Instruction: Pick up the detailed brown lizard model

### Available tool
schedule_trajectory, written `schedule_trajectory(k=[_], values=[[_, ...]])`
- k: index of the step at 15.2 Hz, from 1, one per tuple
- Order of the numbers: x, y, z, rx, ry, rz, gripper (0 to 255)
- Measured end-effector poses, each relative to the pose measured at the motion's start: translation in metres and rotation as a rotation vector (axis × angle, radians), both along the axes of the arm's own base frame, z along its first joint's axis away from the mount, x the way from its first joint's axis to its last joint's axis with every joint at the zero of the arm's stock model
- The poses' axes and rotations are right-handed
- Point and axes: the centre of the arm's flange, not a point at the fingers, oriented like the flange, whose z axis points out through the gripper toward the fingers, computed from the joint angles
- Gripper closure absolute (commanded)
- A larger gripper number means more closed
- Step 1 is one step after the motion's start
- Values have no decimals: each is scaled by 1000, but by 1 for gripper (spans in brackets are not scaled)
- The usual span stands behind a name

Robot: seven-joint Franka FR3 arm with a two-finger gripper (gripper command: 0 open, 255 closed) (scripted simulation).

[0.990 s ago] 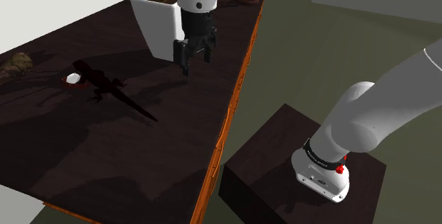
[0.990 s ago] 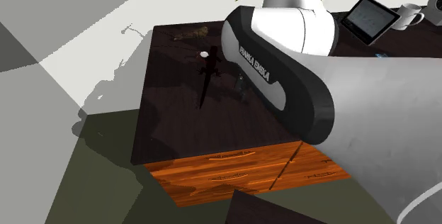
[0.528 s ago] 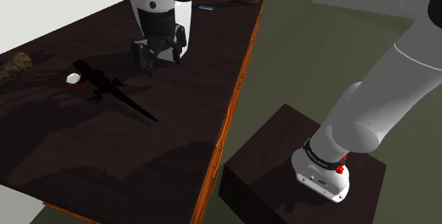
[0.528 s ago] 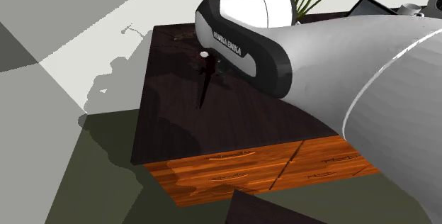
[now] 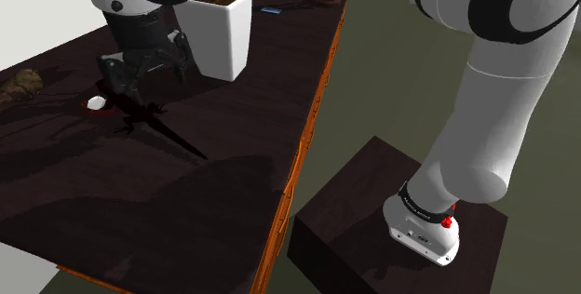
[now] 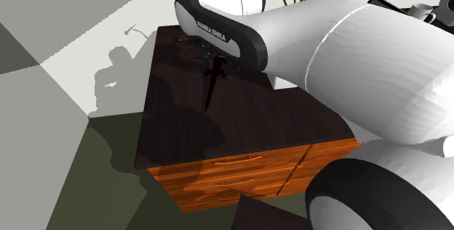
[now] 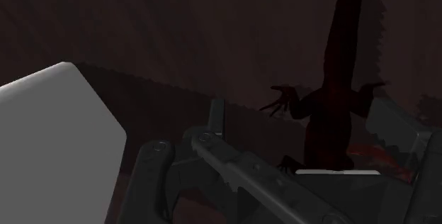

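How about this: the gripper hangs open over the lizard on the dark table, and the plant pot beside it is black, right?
Not quite. The plant pot is white, not black; the shoulder view shows it. The rest holds: the gripper hangs open over the lizard on the dark table.

White planter (image 5: 220,33) near lizard (image 5: 141,115)

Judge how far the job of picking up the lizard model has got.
Done: the gripper hangs right over the dark lizard, with its fingers open. In hand: the wrist view shows the lizard's body between the two fingers, not yet clasped. Left: closing on the body and lifting it off the dark table, where it lies flat.
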Motion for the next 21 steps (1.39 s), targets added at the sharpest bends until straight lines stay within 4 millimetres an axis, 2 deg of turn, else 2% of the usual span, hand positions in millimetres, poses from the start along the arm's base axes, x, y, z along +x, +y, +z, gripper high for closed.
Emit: schedule_trajectory(k=[3,5,12,13,21], values=[[19,34,1,-6,-26,2,0],[26,46,-1,-9,-33,0,0],[27,49,-34,-11,-37,-2,0],[27,49,-36,-11,-37,-2,255],[27,50,-37,-10,-38,-1,255]])
